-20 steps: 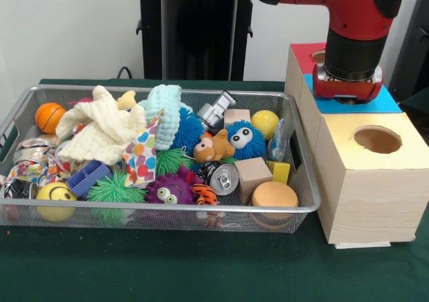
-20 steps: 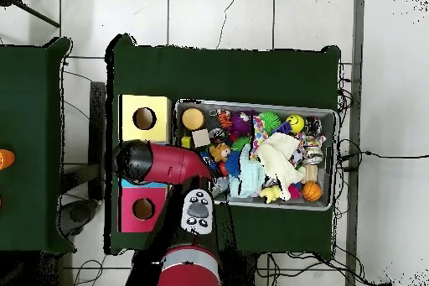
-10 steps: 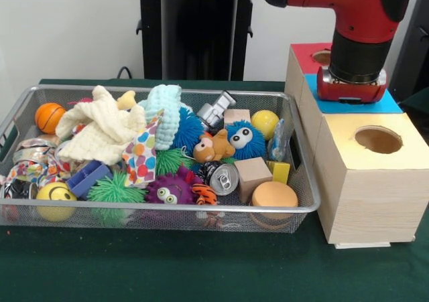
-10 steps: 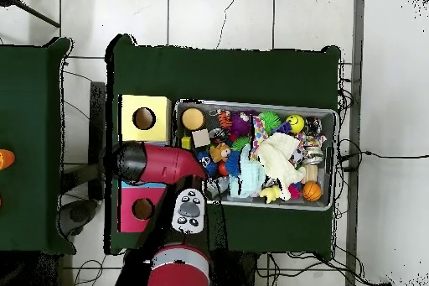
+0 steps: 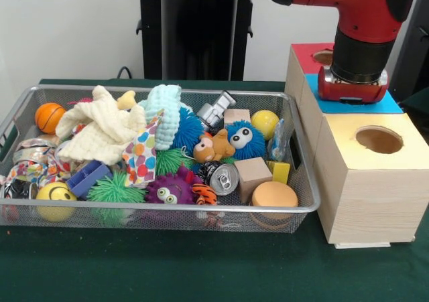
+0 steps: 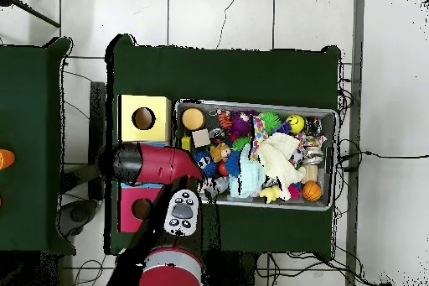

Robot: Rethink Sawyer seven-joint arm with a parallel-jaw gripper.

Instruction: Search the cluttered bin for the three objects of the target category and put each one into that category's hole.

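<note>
Wire bin point(image 5: 167, 208) and sorting boxes sitting side by side on the green cloth.
The bin is brimming with spiky balls, cloths, a crushed can point(image 5: 223, 177) and wooden blocks point(image 5: 253, 175). The yellow-topped box point(image 5: 375, 181), blue-topped box point(image 5: 385, 104) and red-topped box point(image 5: 305, 53) are lining up beside it, holes point(image 5: 379, 140) facing up.

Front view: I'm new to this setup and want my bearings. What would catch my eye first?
The wire basket crammed with bright toys fills the left and middle, with a blue fuzzy ball with googly eyes right of its centre. To its right stands a row of wooden boxes, the nearest a yellow-topped box with a round hole. The red arm comes down over the blue-topped box behind it.
</note>
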